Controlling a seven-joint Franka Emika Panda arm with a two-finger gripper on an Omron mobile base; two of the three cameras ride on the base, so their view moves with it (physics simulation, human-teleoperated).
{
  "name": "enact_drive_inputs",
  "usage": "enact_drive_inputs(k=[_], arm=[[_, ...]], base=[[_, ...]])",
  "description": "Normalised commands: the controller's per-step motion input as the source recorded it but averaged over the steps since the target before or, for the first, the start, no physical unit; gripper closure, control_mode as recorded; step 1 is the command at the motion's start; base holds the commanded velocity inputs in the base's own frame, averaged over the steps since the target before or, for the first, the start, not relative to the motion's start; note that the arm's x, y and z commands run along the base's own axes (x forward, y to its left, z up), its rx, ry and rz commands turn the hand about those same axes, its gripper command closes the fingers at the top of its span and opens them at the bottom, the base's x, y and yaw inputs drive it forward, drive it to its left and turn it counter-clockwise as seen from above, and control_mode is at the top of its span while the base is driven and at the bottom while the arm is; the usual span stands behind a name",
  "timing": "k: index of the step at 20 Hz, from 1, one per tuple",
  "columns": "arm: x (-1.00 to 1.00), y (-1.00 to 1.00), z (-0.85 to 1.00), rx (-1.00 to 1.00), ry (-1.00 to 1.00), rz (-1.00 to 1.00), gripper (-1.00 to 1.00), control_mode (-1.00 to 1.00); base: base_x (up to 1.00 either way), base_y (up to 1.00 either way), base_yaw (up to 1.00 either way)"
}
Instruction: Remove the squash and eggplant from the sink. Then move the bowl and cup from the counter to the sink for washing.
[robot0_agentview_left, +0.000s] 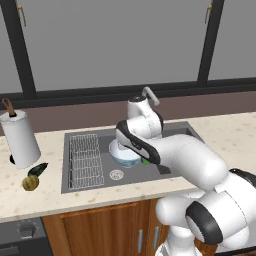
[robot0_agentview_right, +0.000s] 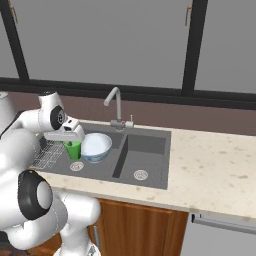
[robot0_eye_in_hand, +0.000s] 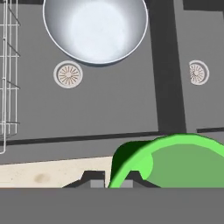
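While no writing or label shows anywhere, shapes read clearly: the two-finger gripper is clamped on the rim of the small bright green tapered cup, held over the dark grey matte double-basin sink. At the cup's three o'clock in the right base view, the wide round glossy bowl sits in the left basin. At nine o'clock of the sink in the left base view, on the beige speckled stone counter, lie the ribbed yellow-brown squash and near-black elongated eggplant, touching.
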Motion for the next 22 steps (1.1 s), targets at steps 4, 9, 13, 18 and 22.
enact_drive_inputs(k=[4,9,13,18,22], arm=[[0.11,0.00,-0.13,0.09,0.00,0.03,1.00,-1.00],[0.02,0.00,-0.13,0.02,-0.05,0.06,1.00,-1.00],[0.02,0.00,-0.16,0.00,-0.06,0.07,1.00,-1.00],[0.07,-0.03,-0.18,0.00,-0.01,0.06,1.00,-1.00],[0.13,-0.09,-0.13,0.00,0.00,0.06,1.00,-1.00]], base=[[0.00,0.00,0.00],[0.00,0.00,0.00],[0.00,0.00,0.00],[0.00,0.00,0.00],[0.00,0.00,0.00]])
